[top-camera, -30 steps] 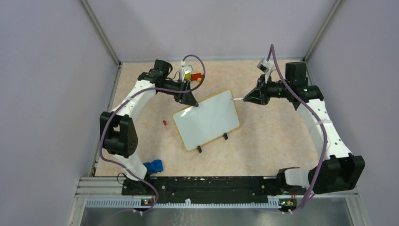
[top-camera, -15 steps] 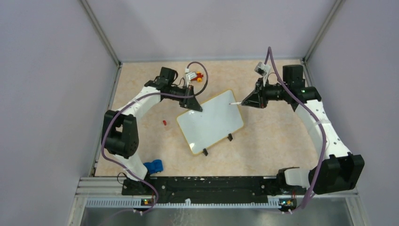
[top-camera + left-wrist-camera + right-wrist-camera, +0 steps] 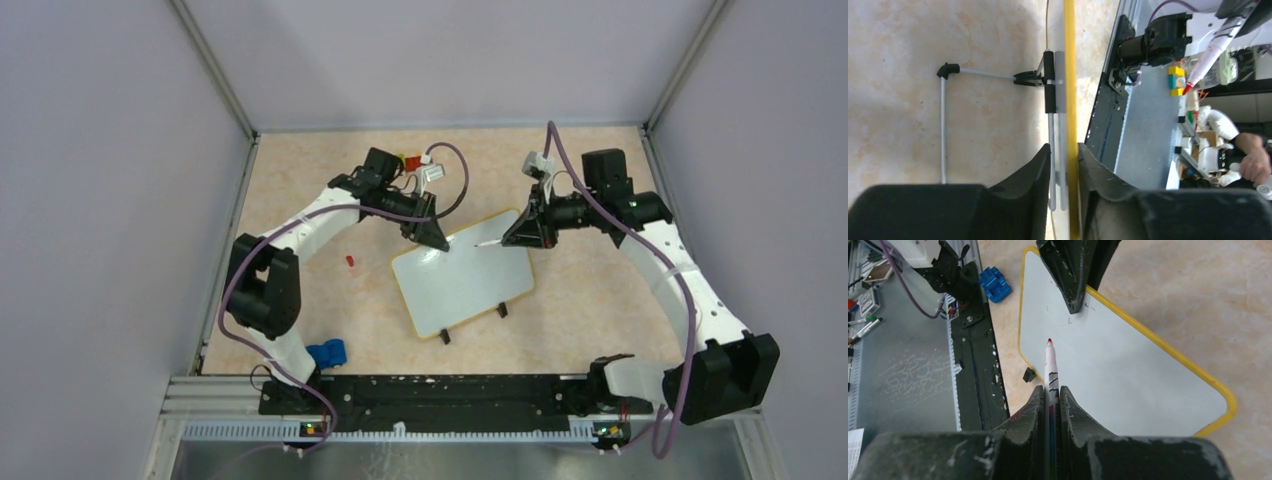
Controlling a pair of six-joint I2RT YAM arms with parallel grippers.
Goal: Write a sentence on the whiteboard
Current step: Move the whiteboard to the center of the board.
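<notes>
The whiteboard (image 3: 465,278), with a yellow rim and two black feet, sits mid-table and its face bears a few small dark marks; no sentence shows on it. My left gripper (image 3: 432,238) is shut on the board's far left rim; in the left wrist view the gripper (image 3: 1064,150) clamps the yellow rim (image 3: 1070,75). My right gripper (image 3: 520,232) is shut on a white red-tipped marker (image 3: 488,243), whose tip hovers over the board's far edge. In the right wrist view the marker (image 3: 1050,365) points at the whiteboard (image 3: 1128,365), just short of the left fingers (image 3: 1075,270).
A blue block (image 3: 326,353) lies near the left arm's base and also shows in the right wrist view (image 3: 994,284). A small red piece (image 3: 349,260) lies left of the board. Coloured blocks (image 3: 412,160) sit at the back. The black rail (image 3: 440,392) runs along the front.
My left gripper has dragged the whiteboard to the right and a little nearer. My right gripper has moved left with the marker, so its tip now stands over the board.
</notes>
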